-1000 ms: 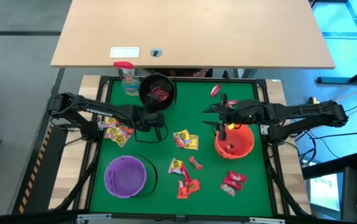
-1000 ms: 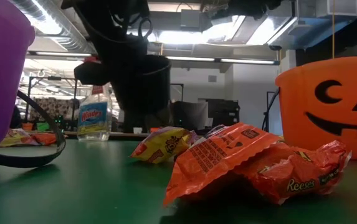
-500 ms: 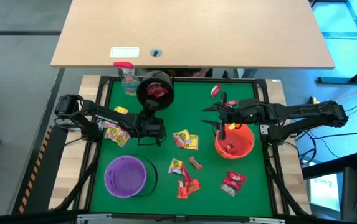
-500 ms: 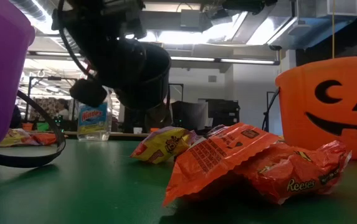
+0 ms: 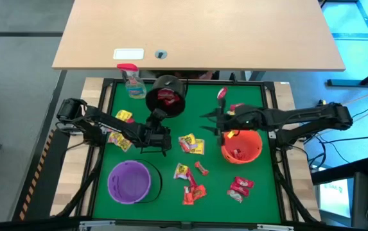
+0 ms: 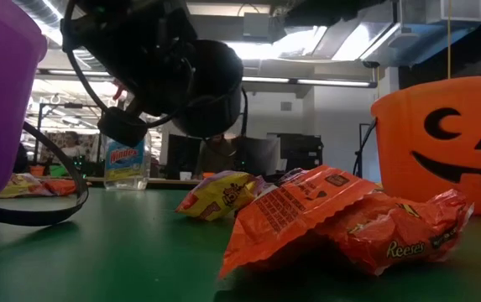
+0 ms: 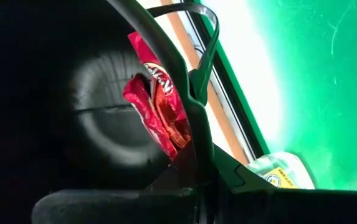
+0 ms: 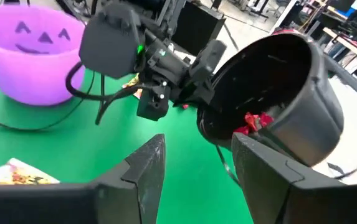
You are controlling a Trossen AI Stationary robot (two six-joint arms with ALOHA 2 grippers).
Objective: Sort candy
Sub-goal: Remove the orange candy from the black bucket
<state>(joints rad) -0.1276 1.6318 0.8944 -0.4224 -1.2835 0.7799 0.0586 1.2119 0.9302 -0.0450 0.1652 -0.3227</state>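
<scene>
Jaws of the left gripper point(image 5: 156, 119) clamp the tilted black bucket's point(image 5: 166, 100) rim; the right gripper's point(image 5: 210, 117) stand apart, empty. The left wrist view shows red candy point(image 7: 156, 106) inside.

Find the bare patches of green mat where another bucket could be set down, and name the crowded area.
Bare green lies along the far edge between the black bucket and the red candy, and at the near right corner beyond the orange bucket. The middle, around the yellow candy, is crowded.
</scene>
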